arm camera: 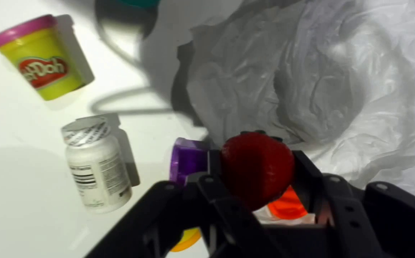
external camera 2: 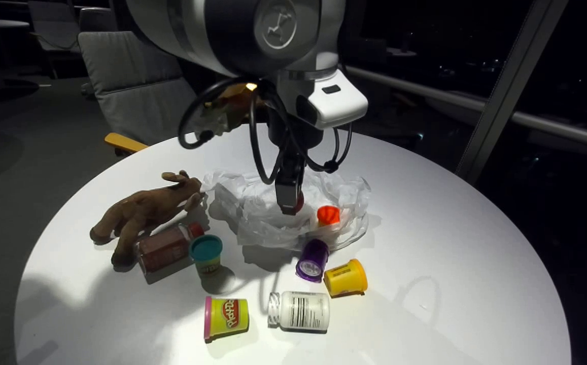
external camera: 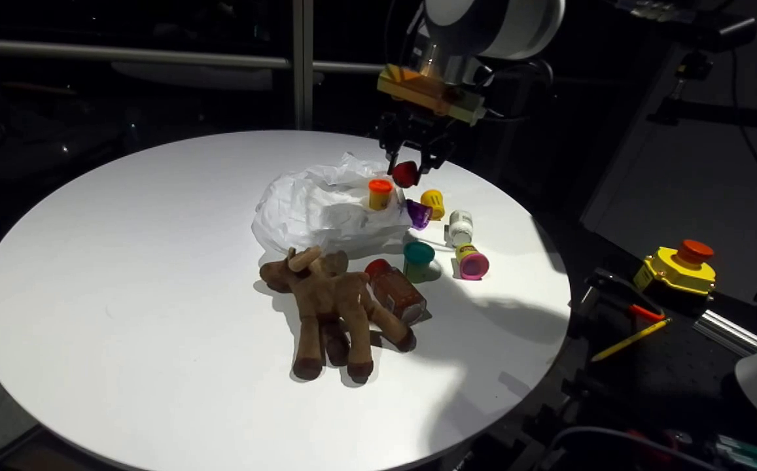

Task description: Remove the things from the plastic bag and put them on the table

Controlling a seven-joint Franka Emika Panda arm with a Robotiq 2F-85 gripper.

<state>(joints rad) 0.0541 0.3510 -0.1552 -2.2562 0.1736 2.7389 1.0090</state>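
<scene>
Above the near edge of the crumpled whitish plastic bag, my gripper is shut on a red rounded object, held clear of the table. An orange-lidded tub stands among the bag's folds; its lower part is partly covered by plastic. On the table lie a brown plush reindeer, a red-capped bottle, a purple jar, a yellow tub, a white bottle and a pink-lidded tub. A teal-lidded tub stands upright beside the red-capped bottle.
The table's round edge runs close behind the bag in an exterior view. A dark bench with a yellow box and red button stands beside the table. A grey chair is behind it. Cables loop from the arm.
</scene>
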